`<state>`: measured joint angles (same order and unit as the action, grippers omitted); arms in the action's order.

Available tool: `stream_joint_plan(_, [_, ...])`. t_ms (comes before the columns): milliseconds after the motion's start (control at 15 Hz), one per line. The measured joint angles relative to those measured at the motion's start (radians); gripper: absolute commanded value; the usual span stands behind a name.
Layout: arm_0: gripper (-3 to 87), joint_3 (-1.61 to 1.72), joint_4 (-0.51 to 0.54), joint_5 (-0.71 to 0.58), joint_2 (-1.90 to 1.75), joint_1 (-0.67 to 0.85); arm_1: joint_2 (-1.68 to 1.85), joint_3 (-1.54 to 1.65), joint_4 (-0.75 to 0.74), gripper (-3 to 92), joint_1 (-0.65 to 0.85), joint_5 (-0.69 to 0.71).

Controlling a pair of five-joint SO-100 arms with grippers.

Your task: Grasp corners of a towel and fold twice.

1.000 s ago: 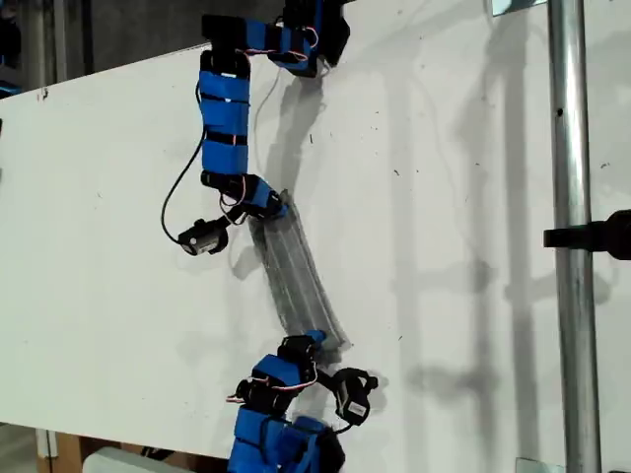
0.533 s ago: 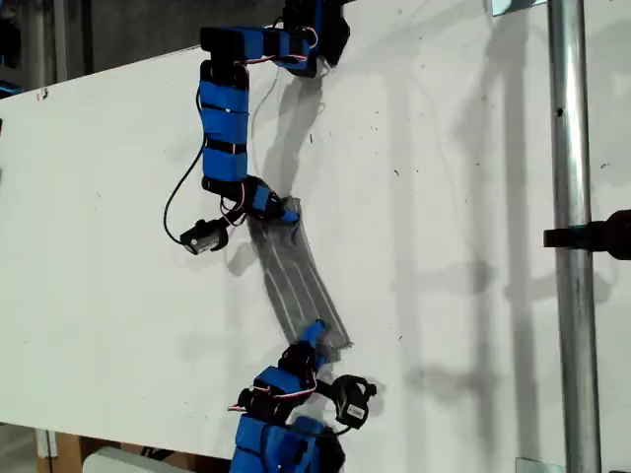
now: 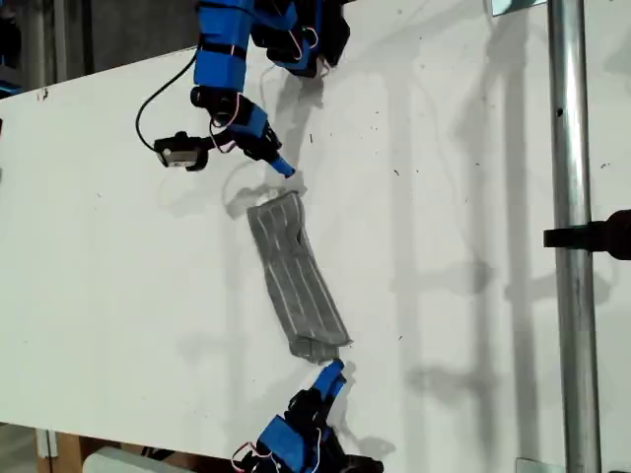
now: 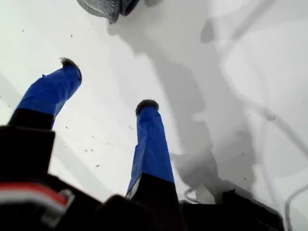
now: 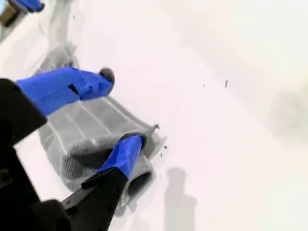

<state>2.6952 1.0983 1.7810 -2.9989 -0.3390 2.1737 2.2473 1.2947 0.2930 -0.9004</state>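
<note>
in the first wrist view you only get a sliver of the towel (image 4: 108,6), the rest cut off by the frame edge. in the second wrist view my second gripper (image 5: 118,108) hides part of it, and the cloth's far end blurs out. the exterior view crops both arms.

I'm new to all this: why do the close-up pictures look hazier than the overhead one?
Exterior view: sharp, with long soft shadows across the table. Second wrist view: washed out by glare, the towel slightly blurred. First wrist view: the gripper fingers loom large, heavy shadows beyond.
</note>
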Motion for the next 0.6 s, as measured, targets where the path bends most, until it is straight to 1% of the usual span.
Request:
stream_joint_plan(67, [-2.3, 0.103, -0.04, -0.038, -0.164, -0.003, 0.184, 0.14, -0.028, 28.5, 0.002, -0.061])
stream_joint_plan(133, [-2.3, 0.187, -0.041, -0.08, -0.339, -0.005, 0.373, 0.272, -0.032, 27.9, 0.011, -0.107])
stream_joint_plan(200, [-2.3, 0.21, -0.031, -0.098, -0.43, -0.006, 0.54, 0.356, -0.037, 30.2, 0.037, -0.126])
stream_joint_plan(267, [-2.3, 0.222, -0.031, -0.126, -0.448, -0.011, 0.621, 0.379, -0.055, 31.9, 0.054, -0.13])
stream_joint_plan(333, [-2.3, 0.23, -0.031, -0.146, -0.465, -0.012, 0.607, 0.382, -0.1, 33.5, 0.051, -0.123])
stream_joint_plan(400, [-2.3, 0.232, -0.031, -0.152, -0.471, -0.012, 0.531, 0.377, -0.183, 34.7, 0.075, -0.098])
stream_joint_plan(600, [-2.3, 0.232, -0.031, -0.155, -0.472, -0.009, 0.011, 0.206, -0.494, 36.4, 0.104, 0.029])
